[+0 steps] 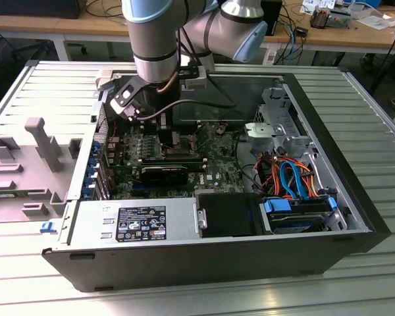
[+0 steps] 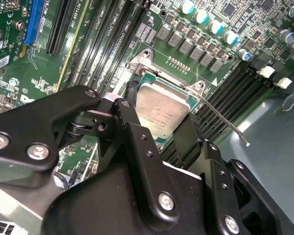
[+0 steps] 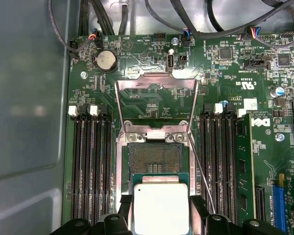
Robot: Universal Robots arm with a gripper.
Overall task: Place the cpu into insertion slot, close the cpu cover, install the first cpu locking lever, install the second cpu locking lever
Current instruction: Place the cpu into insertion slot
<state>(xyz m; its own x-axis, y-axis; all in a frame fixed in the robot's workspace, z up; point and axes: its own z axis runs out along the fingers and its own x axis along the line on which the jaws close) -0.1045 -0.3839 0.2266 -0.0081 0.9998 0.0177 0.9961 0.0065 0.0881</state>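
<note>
First wrist view: one small square chip with a dull silver metal top, the cpu [image 3: 160, 208], sits between the two black fingers [image 3: 198, 218] of the hand [image 3: 160, 216], which is closed narrowly on the chip's two opposite edges. The chip covers the near part of the one insertion slot [image 3: 154, 159], a dark square socket with a silver-grey rim set in the green motherboard [image 3: 225, 78]. The far part of its pin grid is bare. Whether the chip already touches the socket cannot be told.

One cpu cover [image 3: 157, 82], a thin silver-grey frame with a square cutout, is swung open away from the socket on its hinge. One thin wire lever [image 3: 202, 171] runs along the socket's side; a second sticks out toward a memory bank.

Two banks of long black memory slots [image 3: 90, 166] flank the socket, and one round silver coin cell [image 3: 106, 59] lies beyond the cover. White print on the board is too fine to read.

In the second wrist view, the hand's black linkage hides the near edge of the chip.

In the exterior view, one open dark computer case [image 1: 217, 263] lies on the ribbed metal worktop [image 1: 382, 131]. The arm hides the socket, and a black-and-white label [image 1: 141, 224] carries unreadable print.
</note>
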